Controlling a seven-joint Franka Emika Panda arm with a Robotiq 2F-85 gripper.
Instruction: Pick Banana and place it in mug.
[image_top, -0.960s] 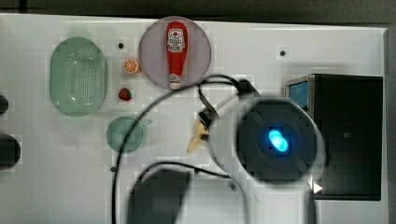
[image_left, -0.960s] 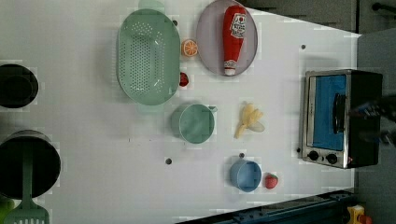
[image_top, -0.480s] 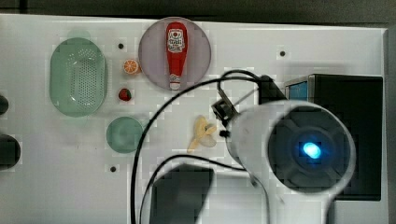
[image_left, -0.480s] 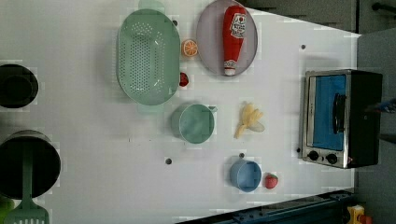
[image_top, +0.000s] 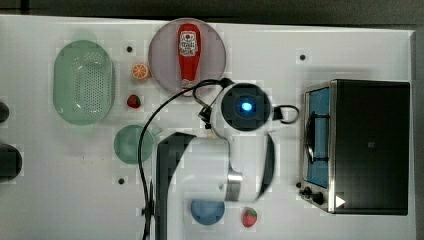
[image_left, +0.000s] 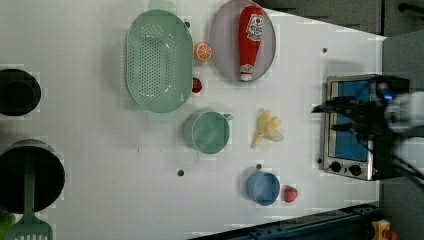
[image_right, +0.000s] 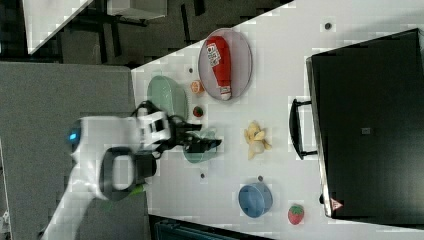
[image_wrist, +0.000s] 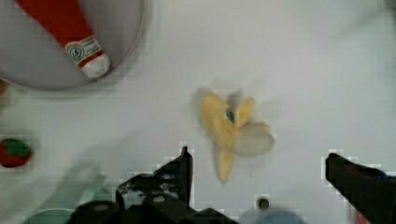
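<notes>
Gripper (image_wrist: 258, 161) fingers stand wide apart with nothing between them, and you can see that best in the wrist view, where the two black fingers sit on either side of the banana (image_wrist: 232, 128); a moment ago the arm's big round top sat further toward the top view's right, next to the toaster oven (image_top: 360, 145), and now it has slid over toward the middle of the white table (image_left: 100, 150), so it hangs right above the banana; that means you are lined up for the pick, and I think going down is the next job.

The banana lies flat on the table, not yet touched, between the teal mug (image_left: 206, 132) and the toaster oven in the left view; it has not moved; the mug is empty and stands just beside the green colander (image_left: 159, 61); the ketchup bottle (image_left: 251, 40) lies on its grey plate (image_left: 222, 45), the blue cup (image_left: 263, 188) and a strawberry (image_left: 290, 193) sit well apart from the banana.

Some things are hard to see; in the top view the arm covers the banana; in the left view the gripper is a dark blur in front of the oven; but the fingers hang well above the banana.
</notes>
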